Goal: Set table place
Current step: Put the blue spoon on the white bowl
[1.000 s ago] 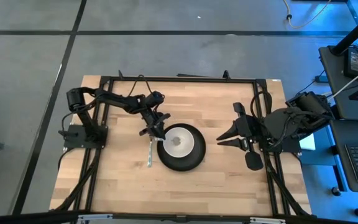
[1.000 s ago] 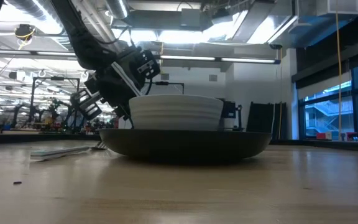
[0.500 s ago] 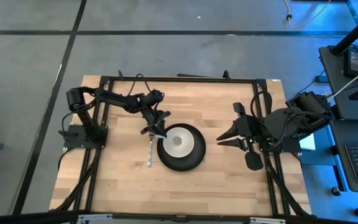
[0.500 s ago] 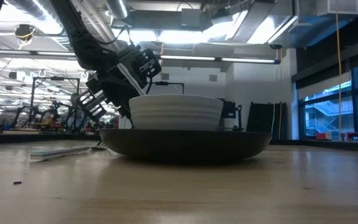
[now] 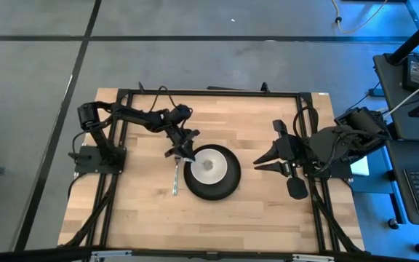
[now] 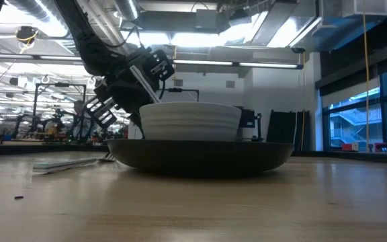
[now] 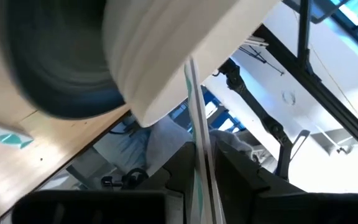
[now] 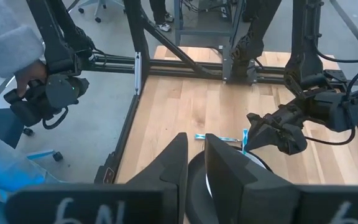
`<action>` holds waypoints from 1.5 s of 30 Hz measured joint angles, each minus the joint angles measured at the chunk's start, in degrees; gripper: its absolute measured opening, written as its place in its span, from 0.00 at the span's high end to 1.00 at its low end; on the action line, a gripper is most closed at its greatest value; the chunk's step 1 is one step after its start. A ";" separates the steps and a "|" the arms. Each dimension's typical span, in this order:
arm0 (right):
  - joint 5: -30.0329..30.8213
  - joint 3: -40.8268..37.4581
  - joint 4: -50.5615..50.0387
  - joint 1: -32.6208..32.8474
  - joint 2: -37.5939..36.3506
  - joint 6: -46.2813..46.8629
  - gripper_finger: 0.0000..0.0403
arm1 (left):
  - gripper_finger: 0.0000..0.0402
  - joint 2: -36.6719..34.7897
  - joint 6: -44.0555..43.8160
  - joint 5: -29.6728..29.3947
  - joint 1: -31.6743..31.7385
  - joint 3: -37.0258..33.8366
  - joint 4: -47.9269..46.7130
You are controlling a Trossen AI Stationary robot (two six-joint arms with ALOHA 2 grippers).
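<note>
A white bowl [image 5: 209, 167] sits in a black plate [image 5: 211, 191] at the middle of the pale wood table [image 5: 268, 218]. My left gripper [image 5: 183, 153] stands at the bowl's left rim, shut on a thin teal-clear utensil [image 7: 197, 118]. It also shows in the right wrist view [image 8: 253, 139]. A second utensil [image 5: 175, 180] lies flat on the table left of the plate. My right gripper [image 5: 256, 164] waits right of the plate, slightly open and empty, pointing at it. My left gripper pinches the thin utensil's handle [image 7: 199, 168] between its two fingers, the fingers slanting down from the table's far left. The utensil runs on past the fingertips, lifted clear of the table, its free end [image 8: 244, 147] by the bowl's rim. Whether it touches the bowl I cannot tell.
A black metal frame [image 5: 217, 92] edges the table, with arm bases at left [image 5: 93, 156] and right [image 5: 340, 156]. Bare wood lies near the front edge. In the right wrist view a person's grey sleeve and hand [image 8: 17, 53] show beyond the table's left side.
My left gripper has risen a little and shifted slightly toward the bowl, still shut on the utensil. The bowl, plate and second utensil have stayed where they were.
</note>
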 joint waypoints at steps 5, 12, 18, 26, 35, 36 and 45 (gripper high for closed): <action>0.00 0.00 0.00 0.01 0.00 -0.30 0.86 | 0.87 -0.26 -0.84 -0.02 0.00 0.00 2.72; 0.00 0.00 0.00 0.02 0.00 -0.77 0.86 | 0.87 -2.41 -2.50 0.39 -0.12 0.08 2.87; 0.00 0.00 0.00 0.02 0.00 -1.27 0.86 | 0.87 -2.32 -2.31 -1.72 -1.52 0.09 -0.47; 0.00 0.00 0.00 0.02 0.00 -1.38 0.86 | 0.87 -2.29 3.01 -3.56 -2.75 0.07 -2.49; 0.00 0.00 0.02 0.02 0.04 -1.10 0.86 | 0.83 -2.29 4.78 -4.94 -2.75 0.07 -2.49; 0.00 0.00 0.02 0.00 0.04 -1.10 0.86 | 0.82 -2.29 4.17 -4.92 -2.75 0.07 -2.49; -0.01 0.00 0.04 0.01 0.43 -1.03 0.86 | 0.78 -2.27 2.58 -3.19 -2.75 0.04 -2.51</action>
